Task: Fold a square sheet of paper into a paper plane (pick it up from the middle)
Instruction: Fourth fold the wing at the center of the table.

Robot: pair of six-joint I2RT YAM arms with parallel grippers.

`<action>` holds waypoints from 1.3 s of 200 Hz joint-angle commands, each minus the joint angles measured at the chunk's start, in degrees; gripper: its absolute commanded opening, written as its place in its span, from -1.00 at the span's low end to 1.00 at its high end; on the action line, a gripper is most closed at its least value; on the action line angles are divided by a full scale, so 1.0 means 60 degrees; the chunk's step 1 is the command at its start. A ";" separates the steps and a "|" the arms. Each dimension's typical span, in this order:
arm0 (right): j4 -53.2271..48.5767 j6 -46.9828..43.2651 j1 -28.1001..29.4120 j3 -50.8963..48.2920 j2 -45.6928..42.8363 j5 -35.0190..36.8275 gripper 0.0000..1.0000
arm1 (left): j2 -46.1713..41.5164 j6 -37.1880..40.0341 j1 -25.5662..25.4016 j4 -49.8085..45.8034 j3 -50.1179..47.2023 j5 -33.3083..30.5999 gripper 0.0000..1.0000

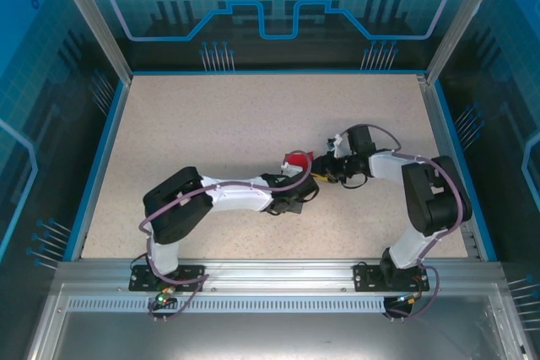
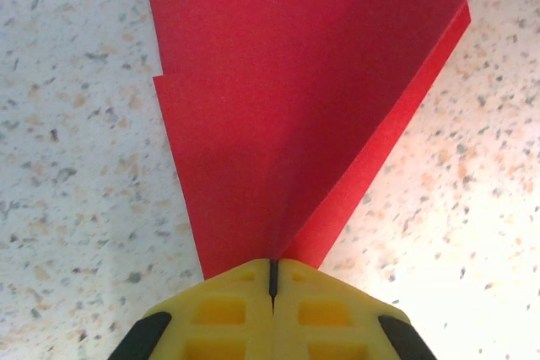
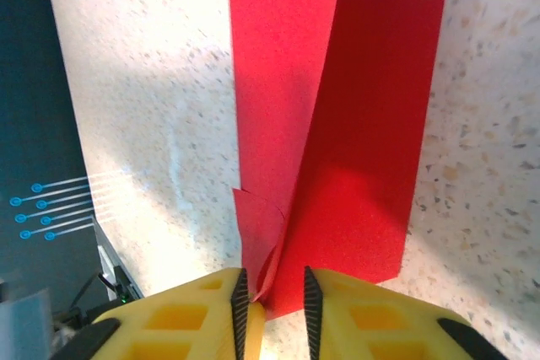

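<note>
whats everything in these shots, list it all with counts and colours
red paper sheet: one, bright red, partly folded, mid-table between the pincers
table: one, speckled beige with blue border, under everything
enclosure panels: three sides, blue patterned, around the table
mounting rail: one, silver, near edge under the arm bases
left arm: one, white and black, reaching right
right arm: one, white and black, reaching left
left pincer: one, yellow, shut on the paper
right pincer: one, yellow, jaws apart around the paper's edge
</note>
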 commanded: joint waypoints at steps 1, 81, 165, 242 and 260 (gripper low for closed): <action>-0.0628 -0.0275 -0.0266 -0.0015 -0.0751 -0.0248 -0.37 | -0.0888 0.0344 0.0350 0.1204 -0.0962 0.1248 -1.00; -0.0979 -0.0569 0.0288 -0.0178 -0.1768 -0.0376 -0.35 | -0.2060 -0.0119 0.2008 0.4877 -0.3682 0.4999 -1.00; -0.0232 0.0574 0.1880 0.0347 -0.0318 0.0546 -0.24 | -0.1930 -0.0306 0.2484 0.5682 -0.4017 0.5962 -1.00; -0.0848 0.0584 0.1963 0.1272 0.0629 0.0799 -0.12 | -0.1866 0.0286 0.2415 0.4632 -0.3447 0.5724 -0.70; -0.0972 0.0588 0.1964 0.1426 0.0865 0.0835 -0.27 | -0.1943 0.0508 0.2265 0.4202 -0.3226 0.5347 -0.54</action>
